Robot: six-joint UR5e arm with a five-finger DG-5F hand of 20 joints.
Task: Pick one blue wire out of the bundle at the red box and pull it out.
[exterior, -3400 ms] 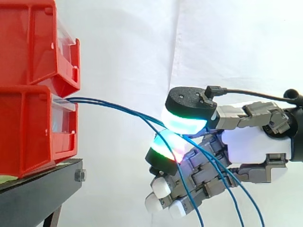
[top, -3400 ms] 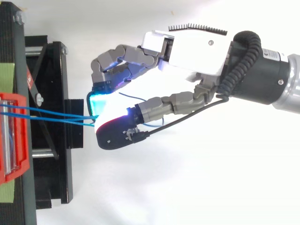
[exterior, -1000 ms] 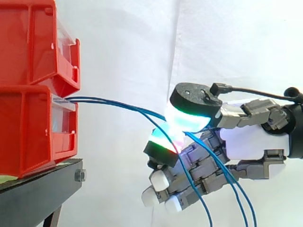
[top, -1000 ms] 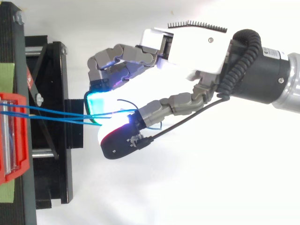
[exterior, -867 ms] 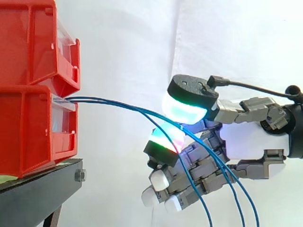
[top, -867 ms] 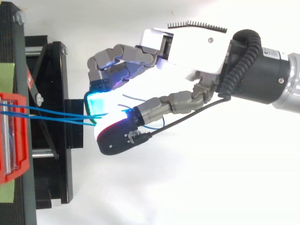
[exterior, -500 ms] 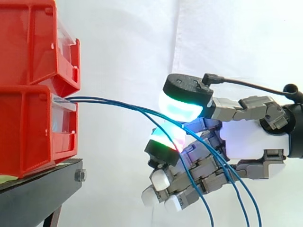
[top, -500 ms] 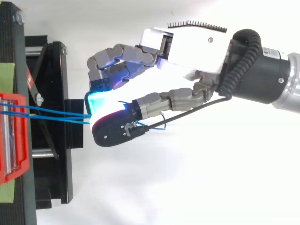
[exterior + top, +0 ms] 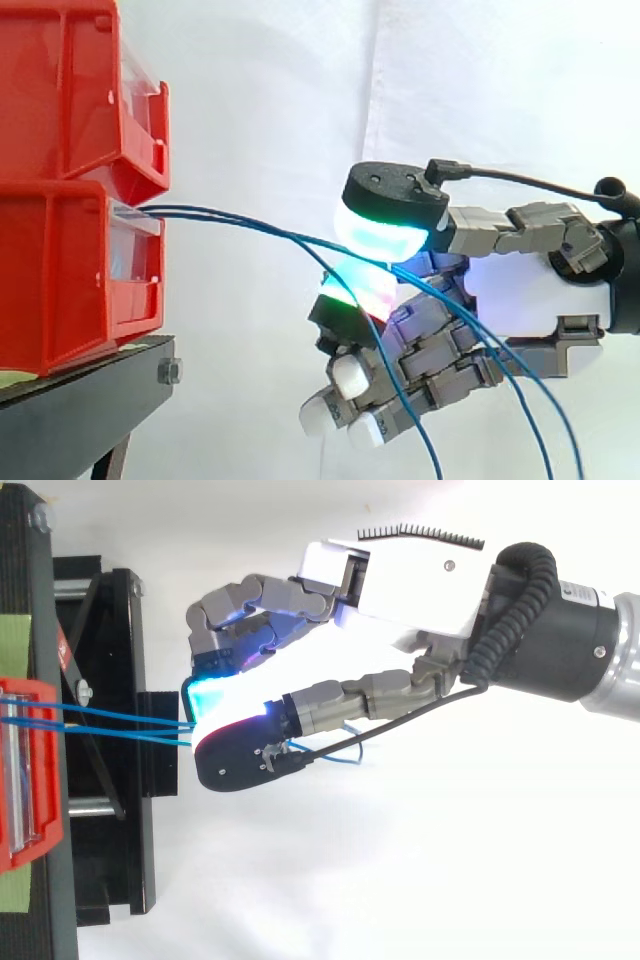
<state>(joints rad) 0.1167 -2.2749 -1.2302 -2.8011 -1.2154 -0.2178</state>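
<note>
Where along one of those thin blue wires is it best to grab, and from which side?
Probably grip the thin blue wires on the free span beyond the lower red plastic box, coming from the side opposite it. There they run nearly level in open air; the hand pinches there.

hand [image 9: 420,580]: white palm shell w/ black comb-like ridge, grey segmented fingers, thick black-backed pads [image 9: 385,230] glowing cyan/green/red, small white tips; black cyl. wrist [image 9: 560,630], silver arm [image 9: 625,665].

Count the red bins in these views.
2, stacked on the black stand: the upper red bin, and the lower red bin beneath it, where the blue wires come out. More may sit beyond the frame.
</note>
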